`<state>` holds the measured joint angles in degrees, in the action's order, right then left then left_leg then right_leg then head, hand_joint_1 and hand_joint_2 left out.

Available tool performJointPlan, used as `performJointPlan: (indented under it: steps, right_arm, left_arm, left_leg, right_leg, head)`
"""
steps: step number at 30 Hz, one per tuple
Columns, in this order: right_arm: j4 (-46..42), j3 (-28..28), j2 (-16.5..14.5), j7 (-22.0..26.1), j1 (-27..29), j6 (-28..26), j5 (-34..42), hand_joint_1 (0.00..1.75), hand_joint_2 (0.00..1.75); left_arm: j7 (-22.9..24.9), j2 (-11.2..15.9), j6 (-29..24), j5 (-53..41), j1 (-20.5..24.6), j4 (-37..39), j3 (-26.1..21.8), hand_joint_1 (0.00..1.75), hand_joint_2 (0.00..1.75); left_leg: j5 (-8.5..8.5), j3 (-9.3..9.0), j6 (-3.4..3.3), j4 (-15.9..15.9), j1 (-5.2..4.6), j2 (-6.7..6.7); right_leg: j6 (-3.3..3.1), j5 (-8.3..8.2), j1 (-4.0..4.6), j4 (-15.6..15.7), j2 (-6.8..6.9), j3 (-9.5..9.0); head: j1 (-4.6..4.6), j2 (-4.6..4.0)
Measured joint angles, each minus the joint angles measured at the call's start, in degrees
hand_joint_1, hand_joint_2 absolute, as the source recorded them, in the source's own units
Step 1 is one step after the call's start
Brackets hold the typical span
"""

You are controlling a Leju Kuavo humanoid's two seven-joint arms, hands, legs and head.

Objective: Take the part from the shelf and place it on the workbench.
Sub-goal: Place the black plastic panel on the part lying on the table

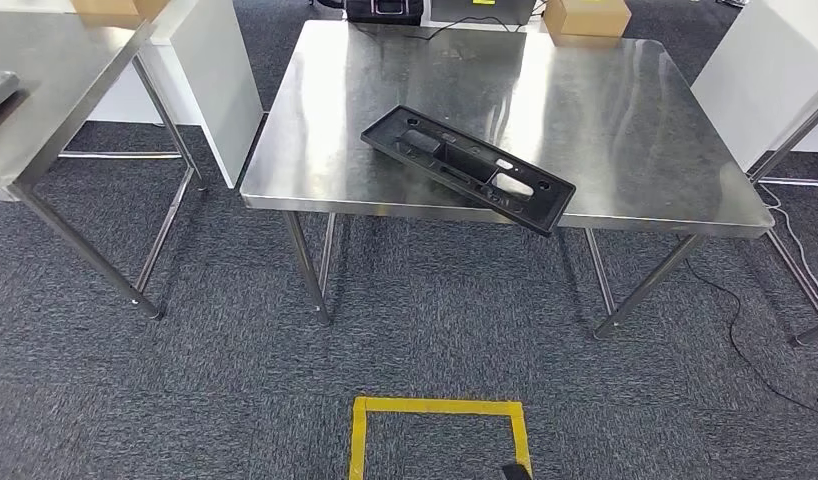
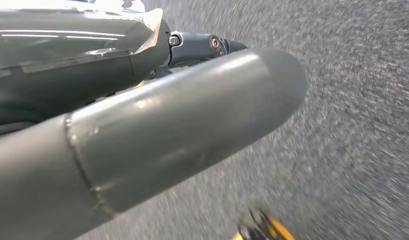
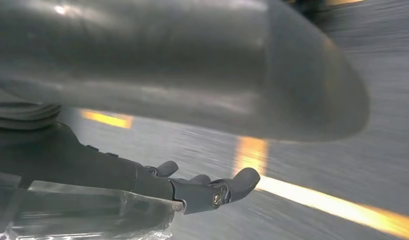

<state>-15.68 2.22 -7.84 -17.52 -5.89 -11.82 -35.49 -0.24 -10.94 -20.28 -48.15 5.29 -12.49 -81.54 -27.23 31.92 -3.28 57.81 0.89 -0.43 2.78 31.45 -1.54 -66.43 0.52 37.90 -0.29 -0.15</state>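
Observation:
The part [image 1: 468, 168] is a long black plastic tray with moulded recesses. It lies diagonally on the steel workbench [image 1: 625, 120], near the front, with one end jutting slightly past the front edge. In the left wrist view my left hand [image 2: 157, 120] hangs over grey carpet, its thick grey thumb stretched out beside the darker fingers [image 2: 202, 46], holding nothing. My right hand [image 3: 107, 172] also hangs above the carpet, fingers [image 3: 212, 190] loosely extended and apart from the thumb, with nothing in them.
A second steel table [image 1: 45, 90] stands at the left, and white panels [image 1: 210, 70] flank the workbench. A cardboard box [image 1: 585, 15] sits behind it. Cables [image 1: 775, 370] trail on the floor at the right. A yellow tape square [image 1: 440, 425] marks the carpet in front.

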Motion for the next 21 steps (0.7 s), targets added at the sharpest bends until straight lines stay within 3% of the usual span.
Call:
performJointPlan:
  steps: [1, 2, 3, 4, 5, 6, 8, 9, 11, 12, 13, 15, 16, 17, 18, 19, 20, 21]
  right_arm:
    - [0.6, 0.0, 0.0, -0.3, 1.0, -0.1, 0.0, 0.0, 0.0]
    - [1.2, 0.0, 0.0, -0.3, 1.6, -0.1, -0.1, 0.0, 0.0]
    - [1.6, 0.0, 0.0, -0.3, 2.0, -0.2, -0.1, 0.0, 0.0]
    - [2.0, 0.0, 0.1, -0.3, 2.1, -0.2, -0.2, 0.0, 0.0]
    - [2.3, 0.0, 0.1, -0.3, 2.2, -0.2, -0.3, 0.0, 0.0]
    - [2.5, 0.0, 0.2, -0.3, 2.2, -0.2, -0.5, 0.0, 0.0]
    - [2.7, 0.1, 0.3, 0.0, 1.9, -0.1, -1.1, 0.0, 0.0]
    - [2.8, 0.1, 0.4, 0.3, 1.6, 0.0, -1.4, 0.0, 0.0]
    - [3.0, 0.2, 0.4, 0.8, 1.2, 0.3, -1.8, 0.0, 0.0]
    - [3.1, 0.2, 0.4, 0.9, 0.9, 0.4, -1.9, 0.0, 0.0]
    - [3.2, 0.2, 0.5, 0.9, 0.8, 0.5, -2.0, 0.0, 0.0]
    - [3.2, 0.2, 0.5, 0.9, 0.4, 0.6, -2.0, 0.0, 0.0]
    - [3.2, 0.2, 0.6, 0.8, 0.2, 0.6, -2.0, 0.0, 0.0]
    - [3.3, 0.2, 0.6, 0.8, 0.1, 0.6, -1.9, 0.0, 0.0]
    - [3.3, 0.2, 0.7, 0.8, 0.0, 0.6, -1.8, 0.0, 0.0]
    - [3.3, 0.1, 0.8, 0.8, 0.0, 0.5, -1.7, 0.0, 0.0]
    - [3.3, 0.1, 1.0, 0.8, -0.1, 0.4, -1.6, 0.0, 0.0]
    - [3.3, 0.0, 1.1, 0.8, -0.1, 0.2, -1.5, 0.0, 0.0]
  left_arm:
    - [0.4, 0.3, 0.5, -0.6, -0.1, 0.0, 0.6, 0.0, 0.0]
    - [0.7, 0.5, 0.8, -1.0, -0.2, 0.0, 1.1, 0.0, 0.0]
    - [1.0, 0.7, 1.1, -1.4, -0.3, 0.0, 1.6, 0.0, 0.0]
    - [1.3, 0.9, 1.2, -1.6, -0.4, 0.0, 2.0, 0.0, 0.0]
    - [1.4, 1.0, 1.3, -1.8, -0.4, 0.0, 2.4, 0.0, 0.0]
    - [1.5, 1.1, 1.4, -2.0, -0.3, 0.0, 2.7, 0.0, 0.0]
    - [1.6, 1.2, 1.7, -2.5, -0.3, 0.0, 3.4, 0.0, 0.0]
    - [1.6, 1.3, 2.1, -2.8, -0.3, 0.0, 3.8, 0.0, 0.0]
    - [1.4, 1.7, 2.7, -3.3, -0.4, 0.0, 4.4, 0.0, 0.0]
    - [1.2, 1.9, 3.0, -3.5, -0.5, 0.0, 4.6, 0.0, 0.0]
    - [0.9, 2.0, 3.3, -3.8, -0.6, 0.0, 4.8, 0.0, 0.0]
    - [0.3, 2.3, 4.2, -4.4, -0.8, 0.0, 5.3, 0.0, 0.0]
    - [0.0, 2.5, 4.7, -4.8, -0.8, -0.1, 5.6, 0.0, 0.0]
    - [-0.3, 2.7, 5.2, -5.1, -0.8, -0.1, 6.0, 0.0, 0.0]
    - [-0.5, 2.8, 5.6, -5.3, -0.8, -0.1, 6.2, 0.0, 0.0]
    - [-0.6, 3.0, 5.9, -5.5, -0.8, -0.1, 6.5, 0.0, 0.0]
    - [-0.7, 3.1, 6.2, -5.6, -0.8, -0.2, 6.7, 0.0, 0.0]
    - [-0.6, 3.1, 6.4, -5.5, -0.7, -0.2, 6.9, 0.0, 0.0]
  left_leg:
    - [0.65, 0.88, -0.2, 0.0, -0.19, 0.11]
    - [1.35, 1.73, -0.26, 0.1, -0.39, 0.28]
    - [2.07, 2.57, -0.26, 0.1, -0.58, 0.46]
    - [2.8, 3.36, -0.24, 0.1, -0.74, 0.62]
    - [3.51, 4.05, -0.17, 0.1, -0.88, 0.69]
    - [4.18, 4.66, -0.03, 0.2, -1.02, 0.71]
    - [5.45, 5.34, 0.43, 0.2, -1.23, 0.77]
    - [6.07, 5.47, 0.73, 0.1, -1.23, 0.85]
    - [7.08, 5.73, 1.44, -0.2, -1.04, 0.97]
    - [6.31, 6.1, 1.8, 0.2, -0.88, 0.88]
    - [4.32, 6.65, 2.18, 1.4, -0.73, 0.75]
    - [-2.22, 8.13, 2.92, 6.9, -0.42, 0.49]
    - [-4.76, 8.68, 3.3, 10.6, -0.26, 0.44]
    - [-5.8, 8.85, 3.66, 13.7, -0.07, 0.4]
    - [-5.35, 8.43, 3.98, 15.6, 0.18, 0.41]
    - [-3.88, 7.13, 4.27, 15.7, 0.47, 0.42]
    - [-2.23, 4.88, 4.56, 13.9, 0.81, 0.44]
    - [-1.63, 2.14, 4.94, 10.6, 1.12, 0.42]
  right_leg:
    - [-0.04, 2.06, 0.05, -3.9, -0.14, 0.98]
    - [0.22, 2.94, 0.14, -6.7, -0.23, 1.32]
    - [0.67, 2.59, 0.27, -8.0, -0.27, 0.72]
    - [1.14, 1.36, 0.46, -7.3, -0.29, -0.92]
    - [1.32, 0.04, 0.66, -4.5, -0.3, -3.62]
    - [1.08, -0.58, 0.94, -0.2, -0.31, -7.24]
    - [-0.17, 0.3, 1.54, 8.8, -0.37, -13.39]
    - [-0.84, 0.95, 1.82, 11.5, -0.4, -14.89]
    - [-1.9, 0.58, 1.71, 12.7, -0.42, -14.67]
    - [-2.49, -0.09, 1.51, 12.8, -0.31, -14.2]
    - [-3.07, -0.88, 1.26, 12.8, -0.19, -13.63]
    - [-3.76, -2.46, 1.1, 12.8, 0.07, -12.14]
    - [-3.8, -3.19, 1.12, 12.7, 0.18, -11.29]
    - [-3.63, -3.86, 1.1, 12.5, 0.29, -10.45]
    - [-3.4, -4.44, 1.04, 12.2, 0.41, -9.54]
    - [-3.12, -4.93, 0.92, 11.7, 0.5, -8.54]
    - [-2.81, -5.31, 0.74, 11.0, 0.54, -7.46]
    - [-2.49, -5.6, 0.65, 10.2, 0.56, -6.34]
  head:
    - [0.08, 0.0]
    - [0.07, 0.0]
    - [0.07, 0.0]
    - [0.06, 0.0]
    - [0.05, 0.0]
    - [0.06, 0.0]
    - [-0.03, 0.0]
    - [-0.12, 0.0]
    - [-0.27, 0.0]
    - [-0.27, 0.0]
    - [-0.35, 0.0]
    - [-0.49, 0.0]
    - [-0.54, 0.0]
    - [-0.55, 0.0]
    - [-0.55, 0.0]
    - [-0.54, 0.0]
    - [-0.55, 0.0]
    - [-0.56, 0.0]
